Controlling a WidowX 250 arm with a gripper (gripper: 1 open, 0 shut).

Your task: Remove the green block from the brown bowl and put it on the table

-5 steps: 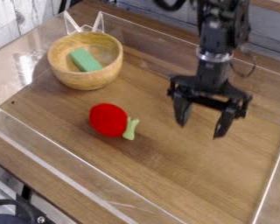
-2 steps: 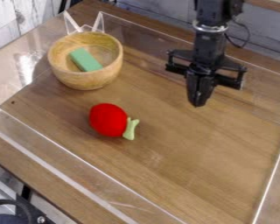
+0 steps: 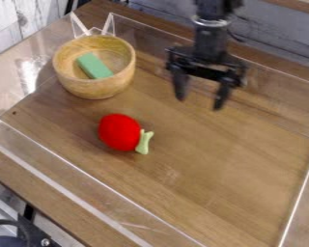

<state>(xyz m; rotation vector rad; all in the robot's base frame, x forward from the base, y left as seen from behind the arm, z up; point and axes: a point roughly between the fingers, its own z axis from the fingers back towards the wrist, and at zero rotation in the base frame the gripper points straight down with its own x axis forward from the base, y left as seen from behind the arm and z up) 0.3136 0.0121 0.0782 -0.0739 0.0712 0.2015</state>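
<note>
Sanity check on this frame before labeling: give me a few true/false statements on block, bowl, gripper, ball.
1. The green block lies inside the brown bowl. True.
2. The gripper is shut on the green block. False: its jaws stand open and empty, to the right of the bowl in the picture.
3. The red ball sits on the table, outside the bowl. True.
4. The gripper is touching the red ball. False: it is apart from the ball, farther back on the table.
5. The bowl is tipped on its side. False: it stands upright.
</note>
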